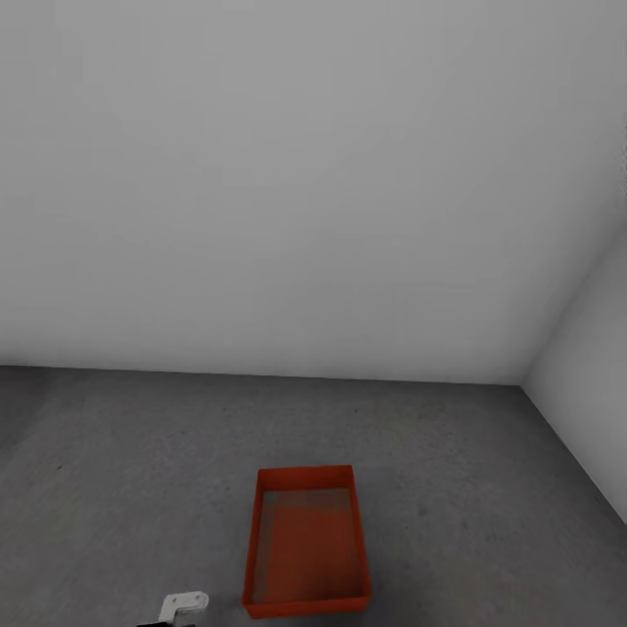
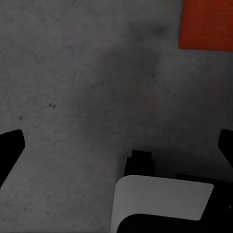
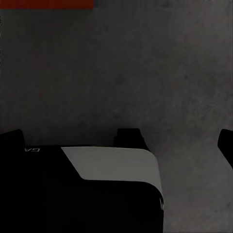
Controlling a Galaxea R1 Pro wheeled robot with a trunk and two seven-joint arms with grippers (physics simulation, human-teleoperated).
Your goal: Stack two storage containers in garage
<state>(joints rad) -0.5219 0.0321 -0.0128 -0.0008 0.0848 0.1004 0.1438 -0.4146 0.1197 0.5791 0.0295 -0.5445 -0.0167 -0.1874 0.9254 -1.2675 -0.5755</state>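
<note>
An orange-red storage container (image 1: 306,544) stands upright on the dark grey concrete floor (image 1: 122,453) of the garage, near the bottom of the head view. I cannot tell whether a second container is nested in it. A corner of the container (image 2: 206,24) shows in the left wrist view, and a thin strip of it (image 3: 46,4) in the right wrist view. My left gripper (image 2: 116,145) hangs open over bare floor beside the container. My right gripper (image 3: 119,143) is open too, holding nothing. The living room is out of view.
A plain white wall (image 1: 261,174) rises behind the container and meets a second wall (image 1: 592,366) in a corner at the right. A white part of my left arm (image 1: 181,604) shows at the bottom edge. My own white-and-black body (image 3: 116,165) sits below the right gripper.
</note>
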